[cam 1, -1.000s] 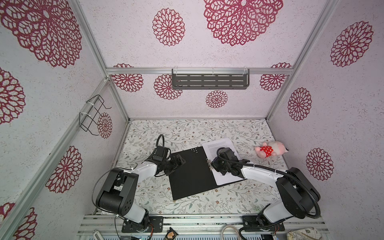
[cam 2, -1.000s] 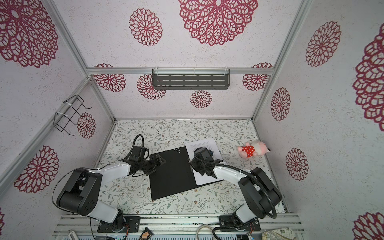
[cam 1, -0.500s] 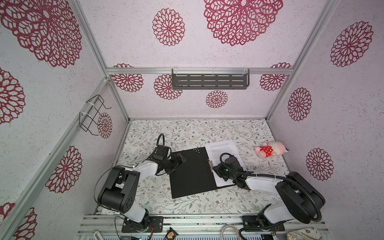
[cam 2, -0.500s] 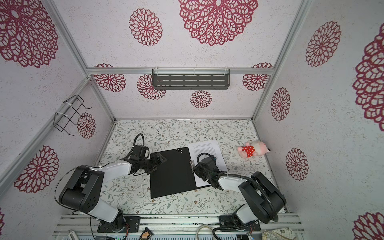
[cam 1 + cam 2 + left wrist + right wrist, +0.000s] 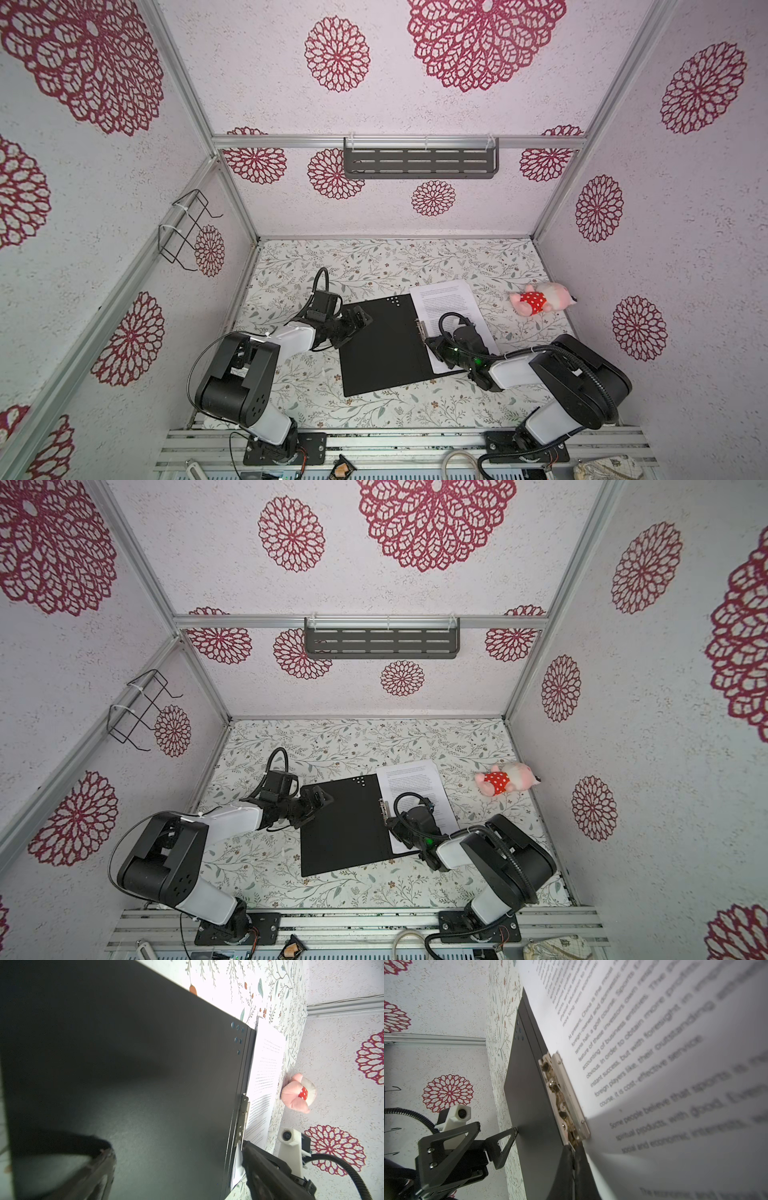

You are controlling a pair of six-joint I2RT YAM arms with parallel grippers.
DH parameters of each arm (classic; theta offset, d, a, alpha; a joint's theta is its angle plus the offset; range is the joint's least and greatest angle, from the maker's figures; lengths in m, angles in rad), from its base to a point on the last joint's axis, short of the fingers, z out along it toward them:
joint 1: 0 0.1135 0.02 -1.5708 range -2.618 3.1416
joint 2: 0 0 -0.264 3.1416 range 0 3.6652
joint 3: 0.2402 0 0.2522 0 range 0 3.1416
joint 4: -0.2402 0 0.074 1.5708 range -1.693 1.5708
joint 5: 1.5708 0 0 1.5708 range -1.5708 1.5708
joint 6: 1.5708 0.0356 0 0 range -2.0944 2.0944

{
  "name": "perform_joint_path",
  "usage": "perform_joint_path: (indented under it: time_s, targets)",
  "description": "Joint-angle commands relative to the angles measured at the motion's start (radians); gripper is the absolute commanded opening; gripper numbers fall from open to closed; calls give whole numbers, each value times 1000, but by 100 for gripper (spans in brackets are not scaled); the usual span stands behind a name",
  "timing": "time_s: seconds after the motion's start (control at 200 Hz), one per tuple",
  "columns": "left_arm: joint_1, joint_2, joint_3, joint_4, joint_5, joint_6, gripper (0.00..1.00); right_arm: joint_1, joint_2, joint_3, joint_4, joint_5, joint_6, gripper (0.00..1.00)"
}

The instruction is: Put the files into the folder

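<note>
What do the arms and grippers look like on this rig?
Both match: left arm and right arm have blocky black joint housings and white link shells, with a black corrugated cable looping off each wrist. The left gripper has black open-frame triangular fingers fixed with silver screws, plus a white camera mount. The right gripper is black too, with green lights glowing on it.

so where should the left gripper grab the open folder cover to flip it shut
Grip the folder cover by its free long edge, opposite the metal clip, coming low from the left. It lies flat and hinges at the spine, so only that edge can lift, and the open left gripper is at it.
</note>
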Motion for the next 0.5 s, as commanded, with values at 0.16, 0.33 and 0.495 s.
perform_joint_path:
  time_s: [0.16, 0.33, 0.495]
  targets:
    - [12, 73, -82, -159, -143, -4, 99, -22, 174, -97, -270, 149, 2, 0]
    - [6, 72, -80, -161, -145, -5, 99, -15, 244, -85, -214, 126, 1, 0]
    - [1, 61, -73, -173, -147, 3, 100, -2, 197, -89, -178, 68, 2, 0]
